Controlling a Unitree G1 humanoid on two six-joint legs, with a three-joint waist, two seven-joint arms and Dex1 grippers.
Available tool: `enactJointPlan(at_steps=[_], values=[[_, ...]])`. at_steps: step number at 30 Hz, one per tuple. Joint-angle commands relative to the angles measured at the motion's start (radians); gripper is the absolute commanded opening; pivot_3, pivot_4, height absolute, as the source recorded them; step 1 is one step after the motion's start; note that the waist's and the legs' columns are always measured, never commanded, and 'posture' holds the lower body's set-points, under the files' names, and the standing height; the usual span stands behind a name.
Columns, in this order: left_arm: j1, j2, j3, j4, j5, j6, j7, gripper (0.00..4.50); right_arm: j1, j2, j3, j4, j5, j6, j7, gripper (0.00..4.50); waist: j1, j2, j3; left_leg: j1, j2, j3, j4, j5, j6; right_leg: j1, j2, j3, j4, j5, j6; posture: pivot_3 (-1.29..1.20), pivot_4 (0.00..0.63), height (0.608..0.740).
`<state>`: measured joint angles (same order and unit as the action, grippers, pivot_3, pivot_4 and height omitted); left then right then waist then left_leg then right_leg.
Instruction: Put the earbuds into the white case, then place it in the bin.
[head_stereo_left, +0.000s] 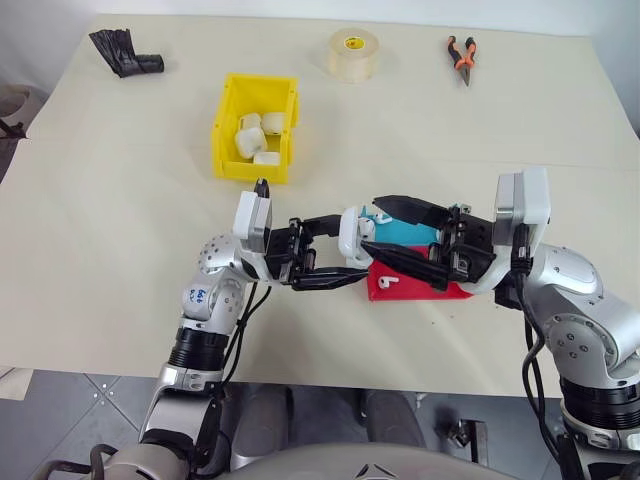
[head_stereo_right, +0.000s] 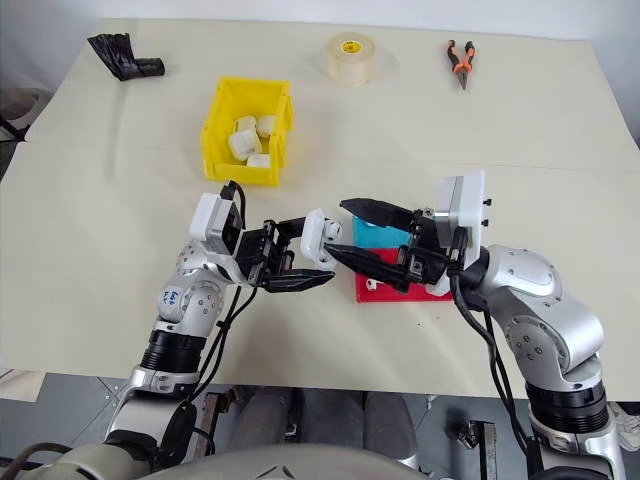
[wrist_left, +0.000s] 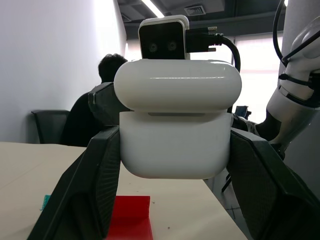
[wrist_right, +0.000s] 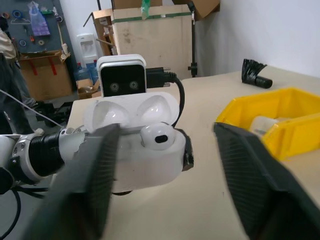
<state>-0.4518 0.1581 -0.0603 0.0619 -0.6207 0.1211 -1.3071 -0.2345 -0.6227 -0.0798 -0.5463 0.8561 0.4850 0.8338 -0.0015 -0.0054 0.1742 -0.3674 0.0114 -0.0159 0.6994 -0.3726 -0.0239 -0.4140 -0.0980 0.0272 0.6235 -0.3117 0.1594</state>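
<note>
We are seeing the left gripper (head_stereo_left: 330, 252) pinching the white case (head_stereo_left: 352, 236) by its lower body, holding it up off the table (head_stereo_left: 120, 200) above the near edge. Lid is standing open, sockets facing the right arm, probably so the other hand can load it.

Right gripper (head_stereo_right: 348, 232) is hanging just beside the case w/ fingers spread wide, nothing between them. In the right wrist view one earbud (wrist_right: 157, 137) is sitting in a socket, head up. We are judging it just dropped in, maybe not fully seated.

Red tray (head_stereo_left: 415, 285) and blue tray (head_stereo_left: 405, 232) are lying under the right arm, near the near edge, right of centre. One more earbud (head_stereo_left: 388, 281) is lying on the red tray.

Case: glossy white, rounded, hinged lid. Smooth, so likely slippery in the grip.

Bin (head_stereo_left: 228, 125) is sitting toward the far edge, left of centre, already holding several white cases.
</note>
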Motion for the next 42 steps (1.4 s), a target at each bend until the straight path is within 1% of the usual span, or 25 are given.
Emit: enactJointPlan(at_steps=[1,4,6,10,13,16,19,22,25,26,27,30,33,35,37,39,42], values=[[0.006,0.001,0.017,-0.047,-0.006,-0.034,0.022,2.79,0.049,-0.045,-0.08,0.008,-0.023,-0.032,0.036,4.45,0.002,0.0,0.0,0.0,0.0,0.0,0.0,0.0,0.0,0.0,0.0,0.0,0.0,0.0,0.0,0.0,0.15,0.74],[0.031,0.034,0.027,-0.051,0.003,-0.044,0.021,2.79,0.134,-0.091,-0.183,0.086,-0.11,-0.15,0.114,4.49,0.007,0.0,0.0,0.0,-0.001,0.001,0.0,0.0,0.001,0.001,-0.001,0.0,-0.001,0.0,0.0,0.0,0.15,0.74],[0.051,0.053,0.033,-0.058,0.001,-0.05,0.021,2.79,0.194,-0.12,-0.22,0.155,-0.186,-0.251,0.185,4.49,0.006,0.0,0.0,0.0,-0.001,0.003,0.0,-0.001,0.001,0.001,-0.001,0.0,-0.002,0.0,0.0,0.0,0.15,0.74],[0.085,0.076,0.042,-0.078,-0.009,-0.054,0.027,2.79,0.258,-0.153,-0.256,0.292,-0.275,-0.389,0.284,4.49,0.003,0.0,0.0,0.0,0.0,0.009,0.0,-0.001,0.001,0.001,0.0,0.0,-0.002,0.0,0.0,0.0,0.15,0.74],[0.108,0.078,0.041,-0.093,-0.004,-0.063,0.038,2.79,0.236,-0.175,-0.248,0.391,-0.326,-0.448,0.317,4.49,-0.002,0.0,0.0,0.002,0.0,0.011,0.0,-0.001,0.001,0.002,0.0,0.001,-0.001,0.0,0.0,0.0,0.15,0.74],[0.124,0.072,0.032,-0.107,0.002,-0.073,0.05,2.79,0.141,-0.21,-0.205,0.452,-0.346,-0.413,0.337,4.49,-0.005,0.0,0.0,0.006,0.001,0.012,-0.001,-0.001,0.001,0.002,0.001,0.004,-0.001,0.0,0.0,0.0,0.15,0.74],[0.136,0.066,0.024,-0.116,0.005,-0.084,0.061,2.79,0.031,-0.271,-0.142,0.494,-0.377,-0.354,0.378,4.49,-0.003,0.001,0.0,0.008,0.001,0.012,-0.001,-0.001,0.001,0.003,0.0,0.006,-0.002,0.0,0.0,0.0,0.15,0.74],[0.153,0.063,0.017,-0.126,0.008,-0.096,0.071,2.79,-0.124,-0.355,-0.033,0.556,-0.473,-0.262,0.395,4.49,-0.002,0.001,0.0,0.008,0.002,0.011,-0.001,-0.001,0.001,0.003,0.0,0.006,-0.002,0.0,0.0,0.0,0.15,0.74],[0.166,0.057,0.01,-0.133,0.01,-0.105,0.081,2.79,-0.293,-0.382,0.086,0.634,-0.557,-0.266,0.476,4.49,-0.002,0.001,0.001,0.008,0.001,0.01,-0.001,-0.001,0.001,0.002,-0.001,0.006,-0.002,0.0,0.0,0.0,0.15,0.74],[0.168,0.055,0.008,-0.134,0.011,-0.108,0.084,2.79,-0.354,-0.381,0.134,0.664,-0.611,-0.268,0.481,4.49,-0.003,0.001,0.001,0.008,0.002,0.01,-0.002,-0.001,0.001,0.002,-0.001,0.006,-0.003,0.0,0.0,0.0,0.15,0.74],[0.17,0.053,0.007,-0.134,0.011,-0.11,0.087,2.79,-0.413,-0.373,0.178,0.693,-0.656,-0.244,0.477,4.49,-0.003,0.001,0.001,0.008,0.002,0.01,-0.001,-0.001,0.001,0.002,-0.001,0.006,-0.003,0.0,0.0,0.0,0.15,0.74],[0.17,0.053,0.006,-0.134,0.009,-0.111,0.094,2.79,-0.56,-0.303,0.257,0.77,-0.695,-0.223,0.51,4.49,-0.005,0.001,0.001,0.008,0.002,0.01,-0.002,-0.001,0.001,0.001,-0.001,0.006,-0.003,0.0,0.0,0.0,0.15,0.74],[0.173,0.062,0.014,-0.129,0.004,-0.111,0.095,2.79,-0.67,-0.231,0.349,0.844,-0.78,-0.23,0.523,4.49,-0.008,0.001,0.001,0.008,0.002,0.01,-0.002,0.0,0.001,0.001,-0.001,0.006,-0.002,0.0,0.0,0.0,0.15,0.74],[0.176,0.07,0.021,-0.129,0.003,-0.115,0.097,2.79,-0.718,-0.192,0.396,0.879,-0.822,-0.234,0.534,4.49,-0.011,0.001,0.001,0.007,0.002,0.009,-0.002,0.0,0.0,0.0,-0.001,0.006,-0.002,0.0,0.0,0.0,0.15,0.74],[0.183,0.082,0.029,-0.134,-0.006,-0.109,0.092,2.79,-0.751,-0.154,0.418,0.901,-0.829,-0.255,0.566,4.49,-0.01,0.001,0.001,0.006,0.002,0.008,-0.002,0.0,0.0,0.0,-0.001,0.005,-0.001,0.0,0.0,0.0,0.15,0.74],[0.189,0.097,0.037,-0.14,-0.016,-0.101,0.089,2.79,-0.785,-0.112,0.436,0.93,-0.848,-0.245,0.567,4.49,-0.012,0.001,0.001,0.004,0.001,0.007,-0.002,0.0,0.001,0.0,-0.002,0.004,-0.001,0.0,0.0,0.0,0.15,0.74],[0.201,0.116,0.051,-0.15,-0.026,-0.089,0.092,2.79,-0.819,-0.067,0.464,0.974,-0.889,-0.246,0.559,4.49,-0.02,0.001,0.001,-0.002,0.001,0.005,0.0,0.0,0.0,-0.005,-0.003,0.001,0.0,0.0,0.0,0.0,0.15,0.74]])
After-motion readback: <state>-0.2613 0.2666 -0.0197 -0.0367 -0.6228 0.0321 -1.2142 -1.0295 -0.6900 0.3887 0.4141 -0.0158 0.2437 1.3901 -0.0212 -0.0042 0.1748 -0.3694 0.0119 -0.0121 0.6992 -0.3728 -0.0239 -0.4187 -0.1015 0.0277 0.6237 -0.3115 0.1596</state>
